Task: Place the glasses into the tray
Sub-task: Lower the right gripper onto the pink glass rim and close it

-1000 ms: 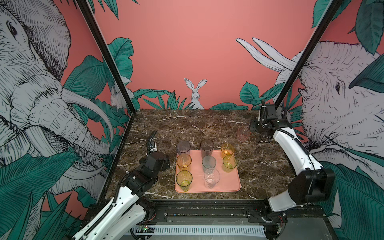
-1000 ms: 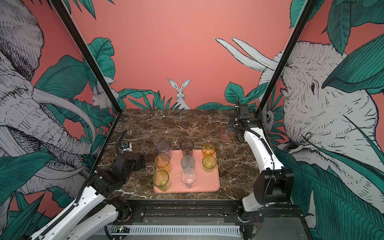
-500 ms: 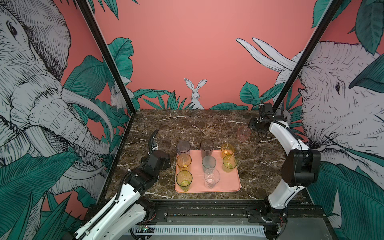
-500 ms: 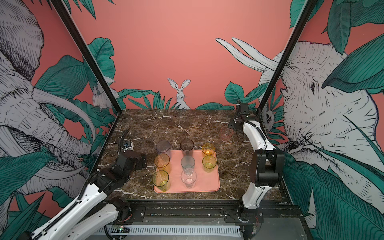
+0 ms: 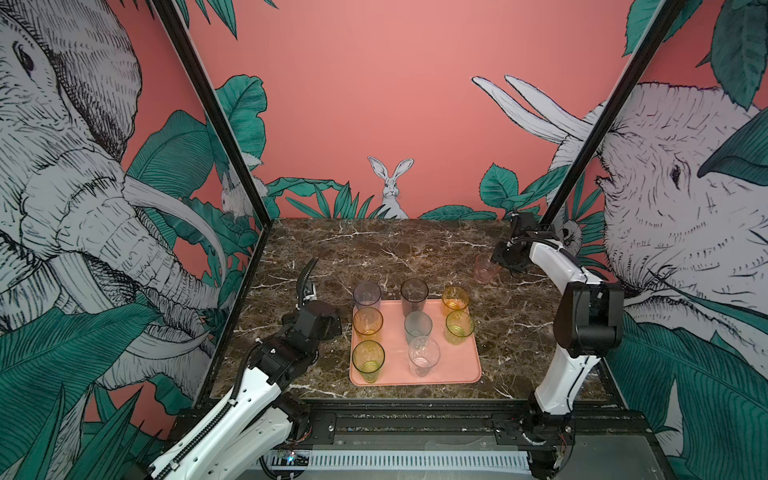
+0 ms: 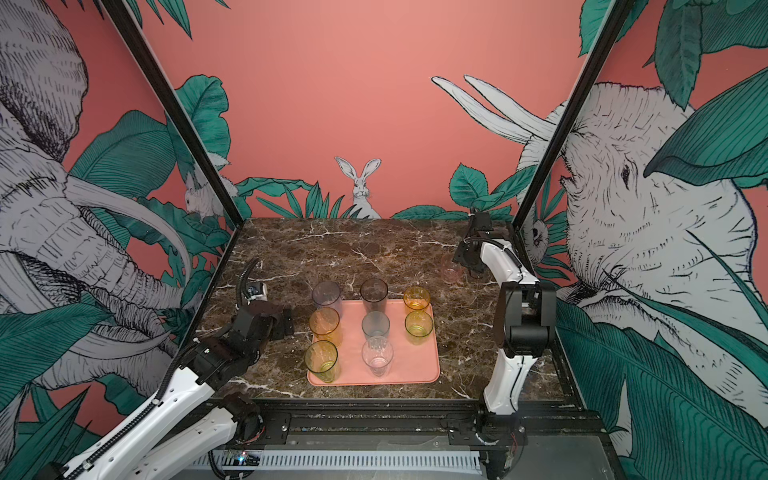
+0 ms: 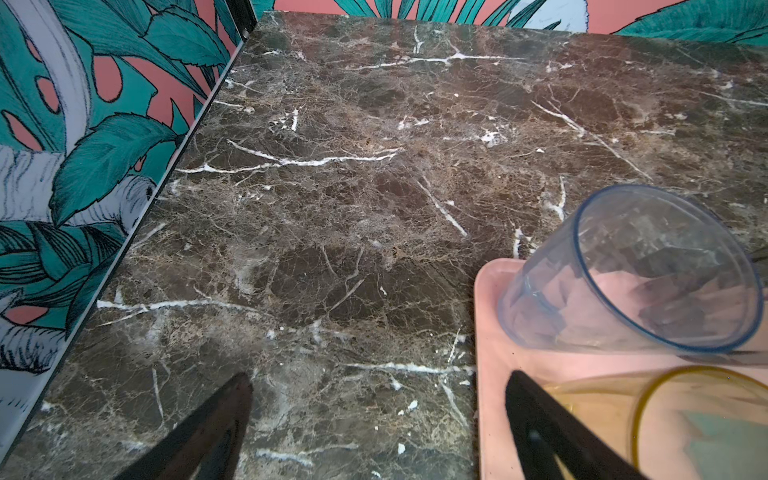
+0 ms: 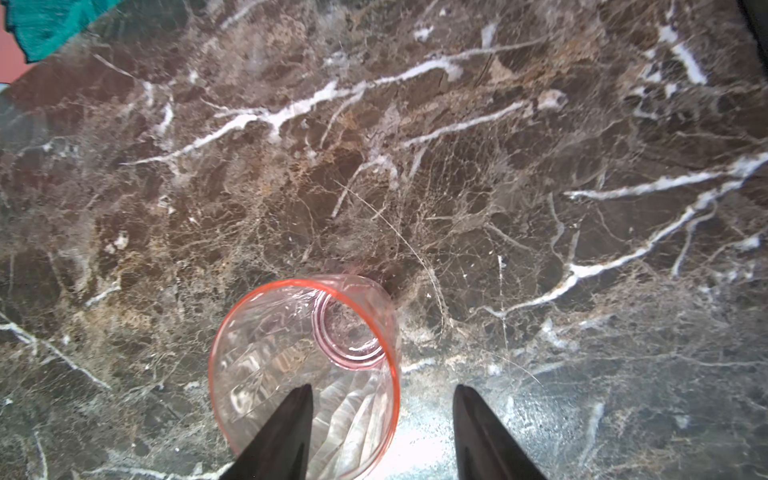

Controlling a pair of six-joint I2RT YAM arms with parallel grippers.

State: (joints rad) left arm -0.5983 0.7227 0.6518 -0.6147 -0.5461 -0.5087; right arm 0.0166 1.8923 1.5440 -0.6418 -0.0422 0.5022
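Several tinted glasses stand upright on the salmon-pink tray (image 5: 453, 365) (image 6: 415, 368) in the middle of the marble top. A pink glass (image 5: 485, 269) (image 6: 451, 272) (image 8: 303, 374) stands alone on the marble at the far right. My right gripper (image 5: 498, 259) (image 6: 462, 259) (image 8: 382, 390) is open over its rim, with both fingers still above the glass, one over its mouth and the other out beyond the rim. My left gripper (image 5: 334, 326) (image 6: 287, 322) (image 7: 379, 376) hangs wide open and empty beside the tray's left edge (image 7: 490, 332), near a blue-grey glass (image 7: 631, 270) and an amber glass (image 7: 685, 415).
Painted side walls and black frame posts (image 5: 216, 124) close in the marble top on both sides. The right arm's elbow (image 5: 590, 316) stands high to the right of the tray. The tray's front right corner holds no glass.
My right gripper has come down towards the pink glass and its jaws have narrowed a little, while the arm's elbow swung. The left arm has barely moved.
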